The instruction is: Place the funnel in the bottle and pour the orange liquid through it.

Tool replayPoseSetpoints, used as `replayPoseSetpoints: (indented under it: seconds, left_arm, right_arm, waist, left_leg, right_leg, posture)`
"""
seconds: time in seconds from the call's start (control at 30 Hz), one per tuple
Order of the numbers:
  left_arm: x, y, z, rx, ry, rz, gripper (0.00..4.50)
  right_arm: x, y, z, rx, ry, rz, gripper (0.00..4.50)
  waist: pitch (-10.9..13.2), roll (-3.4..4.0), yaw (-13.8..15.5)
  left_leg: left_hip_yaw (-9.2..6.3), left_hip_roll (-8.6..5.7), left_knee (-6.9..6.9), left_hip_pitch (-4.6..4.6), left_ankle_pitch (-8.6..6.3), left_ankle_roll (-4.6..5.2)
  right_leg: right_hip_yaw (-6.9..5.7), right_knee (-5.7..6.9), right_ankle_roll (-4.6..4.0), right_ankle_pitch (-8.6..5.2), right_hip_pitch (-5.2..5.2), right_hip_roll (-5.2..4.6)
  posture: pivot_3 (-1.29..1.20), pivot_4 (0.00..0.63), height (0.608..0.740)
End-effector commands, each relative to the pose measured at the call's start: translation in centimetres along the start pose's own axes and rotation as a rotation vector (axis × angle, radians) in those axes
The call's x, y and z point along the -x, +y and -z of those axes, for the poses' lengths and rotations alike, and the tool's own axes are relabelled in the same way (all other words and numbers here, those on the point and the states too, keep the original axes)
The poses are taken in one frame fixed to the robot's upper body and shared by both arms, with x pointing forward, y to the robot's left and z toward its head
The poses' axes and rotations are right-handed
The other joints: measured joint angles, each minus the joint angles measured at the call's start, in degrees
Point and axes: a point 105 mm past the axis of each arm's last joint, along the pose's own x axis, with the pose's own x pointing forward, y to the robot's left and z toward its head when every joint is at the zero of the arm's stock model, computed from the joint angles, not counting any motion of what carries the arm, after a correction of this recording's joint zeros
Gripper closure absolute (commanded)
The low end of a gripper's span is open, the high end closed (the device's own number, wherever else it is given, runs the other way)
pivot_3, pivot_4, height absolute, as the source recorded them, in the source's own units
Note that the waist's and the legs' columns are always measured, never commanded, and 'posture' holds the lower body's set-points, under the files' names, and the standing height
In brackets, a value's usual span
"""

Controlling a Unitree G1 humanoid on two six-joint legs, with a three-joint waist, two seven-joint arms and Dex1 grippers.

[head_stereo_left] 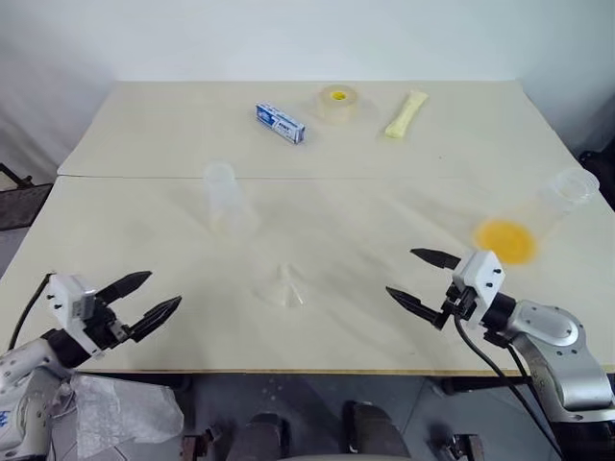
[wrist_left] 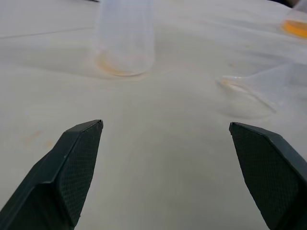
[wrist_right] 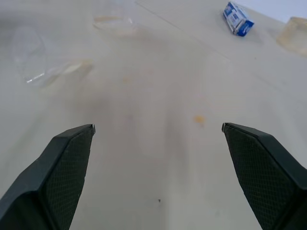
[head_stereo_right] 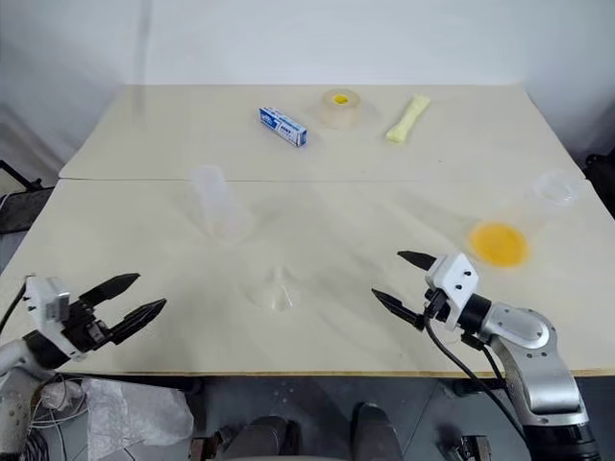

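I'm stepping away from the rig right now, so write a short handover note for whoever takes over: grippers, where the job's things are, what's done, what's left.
Left gripper: open, holding nothing, above the table's near left edge.
Right gripper: open, holding nothing, near right.
Bottle: upright, left of centre, nothing in its mouth.
Funnel: on the table in front of the bottle, apart from it.
Orange liquid: in a clear cup at the right edge.
Done: nothing yet.
Left: seat the funnel in the bottle, then pour the liquid through.
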Motion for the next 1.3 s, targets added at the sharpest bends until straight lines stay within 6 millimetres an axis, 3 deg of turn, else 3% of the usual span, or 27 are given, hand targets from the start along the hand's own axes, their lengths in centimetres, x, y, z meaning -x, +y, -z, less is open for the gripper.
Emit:
replayPoseSetpoints:
  seconds: [0.03, 0.17, 0.3, 0.5, 0.67, 1.1, 1.3]
  left_arm:
    - [-0.9, 0.0, -2.2, -0.069, -0.080, 0.004, 0.00]
    - [-3.0, 0.3, -2.9, -0.091, -0.104, 0.040, 0.00]
    - [-6.6, 1.9, -4.0, -0.120, -0.127, 0.042, 0.00]
    - [-10.4, 4.0, -5.7, -0.161, -0.169, 0.052, 0.00]
    - [-13.1, 3.6, -6.4, -0.173, -0.176, 0.151, 0.00]
    - [-17.4, 3.7, -8.2, -0.197, -0.204, 0.185, 0.00]
    - [-18.0, 3.7, -8.7, -0.198, -0.219, 0.186, 0.00]
  right_arm:
    - [-0.3, 0.1, -0.9, 0.017, -0.045, -0.010, 0.06]
    - [-0.5, 0.2, -0.9, 0.015, -0.049, -0.012, 0.06]
    - [-0.5, 0.6, -1.0, 0.006, -0.057, 0.000, 0.06]
    - [-0.5, 0.8, -1.0, 0.002, -0.056, 0.009, 0.06]
    - [-0.3, 1.0, -0.8, 0.000, -0.055, 0.023, 0.06]
    - [0.0, 1.3, -0.5, 0.001, -0.058, 0.050, 0.06]
    - [0.1, 1.4, -0.5, 0.002, -0.059, 0.057, 0.06]
  waist:
    - [0.0, 0.00, 0.5]
    - [0.0, 0.00, 1.0]
    - [0.0, -0.02, 1.1]
    - [0.0, -0.04, 0.6]
    - [0.0, -0.07, 0.5]
    - [0.2, -0.31, 0.6]
    - [0.2, -0.35, 0.6]
  left_leg:
    - [0.00, 0.00, 0.01, 0.00, 0.00, 0.00]
    - [0.02, -0.04, 0.07, 0.00, 0.00, 0.00]
    - [0.00, -0.07, 0.08, 0.00, 0.01, 0.00]
    - [0.14, -0.10, 0.11, -0.01, 0.01, 0.01]
    - [0.10, -0.15, 0.18, -0.02, 0.01, 0.02]
    - [-0.01, -0.16, 0.65, -0.20, -0.01, 0.05]
    - [-0.02, -0.20, 0.72, -0.24, -0.04, 0.09]
  right_leg:
    - [0.00, 0.00, 0.00, 0.00, 0.01, 0.00]
    - [0.01, 0.04, 0.00, 0.00, 0.01, 0.00]
    - [-0.07, 0.17, 0.01, 0.00, -0.01, 0.04]
    - [-0.49, 0.50, 0.03, 0.02, -0.13, 0.25]
    - [-0.82, 0.61, 0.04, 0.02, -0.12, 0.21]
    - [-0.99, 0.77, 0.05, 0.03, -0.13, 0.23]
    - [-1.00, 0.79, 0.08, 0.04, -0.13, 0.19]
  posture:
    - [0.00, 0.150, 0.740]
    - [0.00, 0.150, 0.740]
    - [0.00, 0.150, 0.740]
    - [0.00, 0.150, 0.740]
    - [0.00, 0.150, 0.740]
    - [0.00, 0.150, 0.740]
    - [0.00, 0.150, 0.740]
